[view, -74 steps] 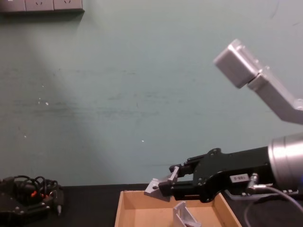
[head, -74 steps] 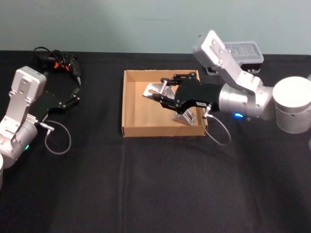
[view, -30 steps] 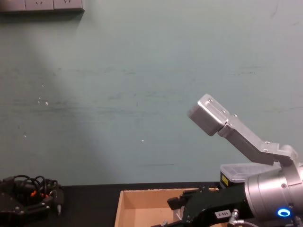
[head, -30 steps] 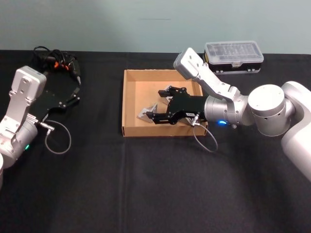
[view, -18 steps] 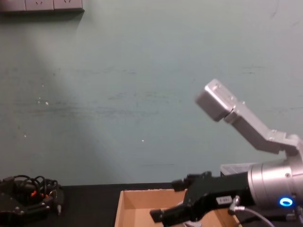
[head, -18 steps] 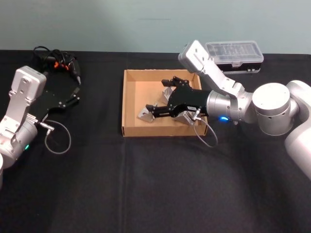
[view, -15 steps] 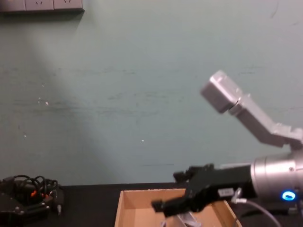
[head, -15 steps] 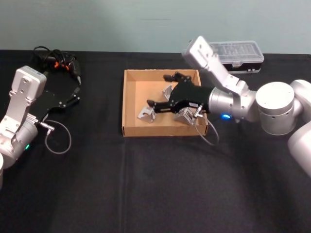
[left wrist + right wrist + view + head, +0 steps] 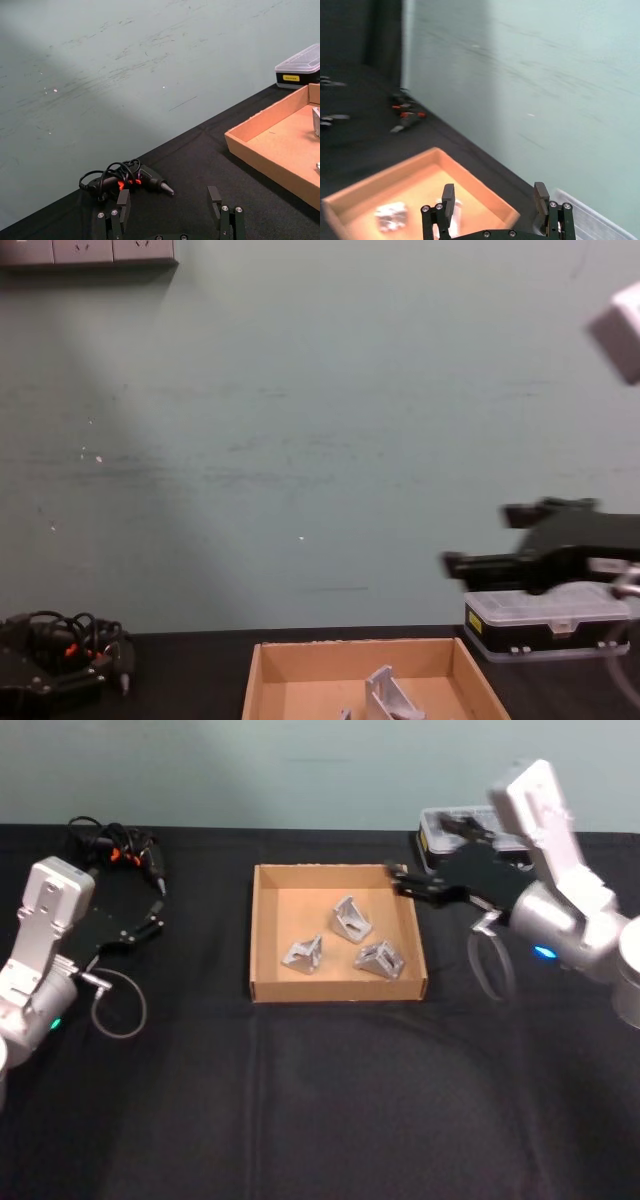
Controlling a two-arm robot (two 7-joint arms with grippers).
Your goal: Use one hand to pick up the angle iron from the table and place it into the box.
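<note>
Black table [image 9: 330, 1100], teal wall behind, box [image 9: 266, 935] w/ 3 brackets, right gripper [image 9: 400, 880] wide, empty, left gripper [image 9: 170, 210] wide.

The box [image 9: 300, 680] is running off the chest view's bottom edge, so its floor and most of the angle iron [image 9: 388, 695] inside it are getting cut. The right arm is hiding part of the black case [image 9: 445, 830] behind the box in the head view. The right gripper [image 9: 398, 880] is blurring over the box's far right corner.
</note>
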